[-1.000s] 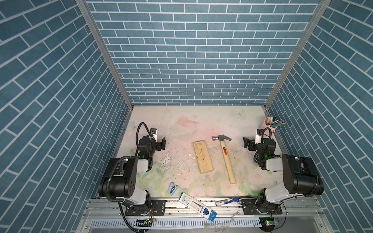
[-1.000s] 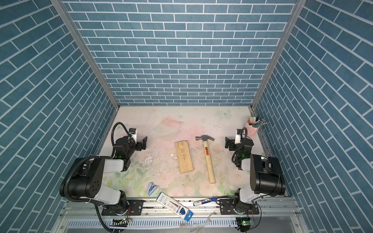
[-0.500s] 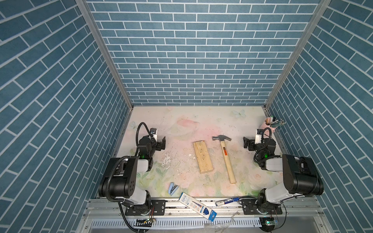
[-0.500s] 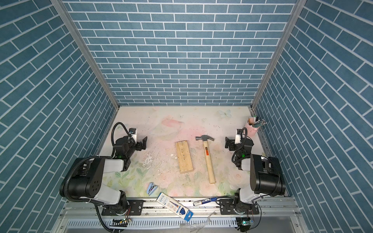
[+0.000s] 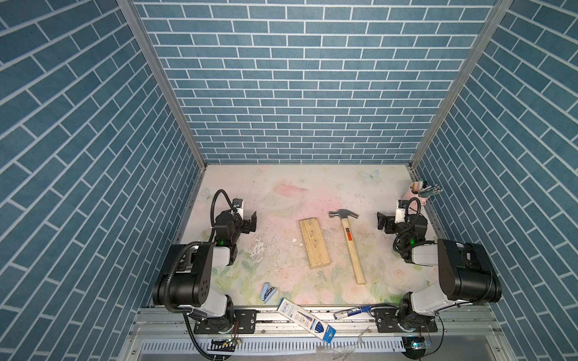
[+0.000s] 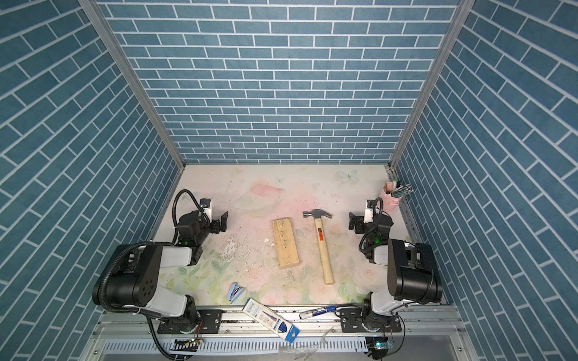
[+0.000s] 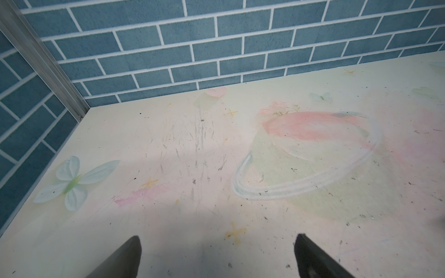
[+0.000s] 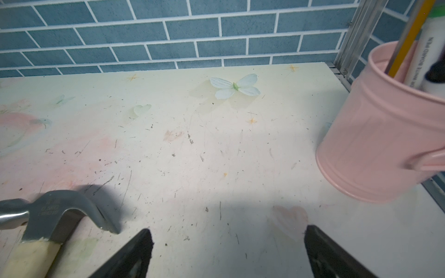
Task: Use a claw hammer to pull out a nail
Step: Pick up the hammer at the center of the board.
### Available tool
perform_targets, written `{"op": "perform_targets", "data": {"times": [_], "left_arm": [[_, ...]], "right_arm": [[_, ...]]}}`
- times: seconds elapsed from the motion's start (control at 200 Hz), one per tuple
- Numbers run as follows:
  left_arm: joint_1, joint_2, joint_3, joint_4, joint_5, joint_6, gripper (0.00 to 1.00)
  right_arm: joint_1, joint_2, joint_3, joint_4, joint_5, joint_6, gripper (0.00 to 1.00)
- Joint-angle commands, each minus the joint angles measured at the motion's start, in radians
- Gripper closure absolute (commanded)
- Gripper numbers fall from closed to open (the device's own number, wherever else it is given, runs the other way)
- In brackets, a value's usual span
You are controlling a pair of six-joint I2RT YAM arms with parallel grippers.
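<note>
"Right wrist view has the claw hammer [image 8: 57, 211] closest: its grey steel head lies on the table [image 8: 192, 149], forked claw curving down toward the surface, just beside one tip of the right gripper [image 8: 228, 229]."

"Is that gripper holding anything?"

"No. Its jaws stand wide apart with only bare table between them. The left gripper [image 7: 218, 237] is the same, spread and empty, on the table's left side and well apart from the hammer."

"And the hammer as a whole?"

"In both top views it lies flat, right of the table's middle, head at the far end and pale wooden handle running back toward the robot. A wooden block [image 5: 314, 243] lies beside it, between the hammer and the left arm, not touching it."

"How will it handle?"

"Top-heavy, I'd judge. The steel head carries most of the weight, so a hold at the very end of the handle would let the head droop. The handle is stiff and looks smooth, so it could twist or slide between the jaws."

"So where to take hold?"

"Across the handle from above, around the orange-and-black label or a little below it. That's close enough to the head for control, with length left for leverage. The block looks light, so I'd expect it to lift under the claw unless the left gripper pins it."
</note>
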Motion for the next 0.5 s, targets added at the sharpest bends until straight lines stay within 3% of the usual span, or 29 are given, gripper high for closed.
{"op": "perform_targets", "data": {"times": [0.0, 0.32, 0.495], "left_arm": [[0.006, 0.000, 0.001, 0.002, -0.006, -0.002, 0.01], [0.006, 0.003, 0.019, -0.030, -0.032, -0.013, 0.01], [0.015, 0.005, 0.025, -0.036, -0.024, -0.023, 0.01]], "right_arm": [[0.000, 0.004, 0.016, 0.001, 0.007, -0.010, 0.01], [-0.001, 0.005, 0.018, -0.001, 0.005, -0.007, 0.01], [-0.001, 0.007, 0.030, -0.020, 0.064, 0.015, 0.01]]}}
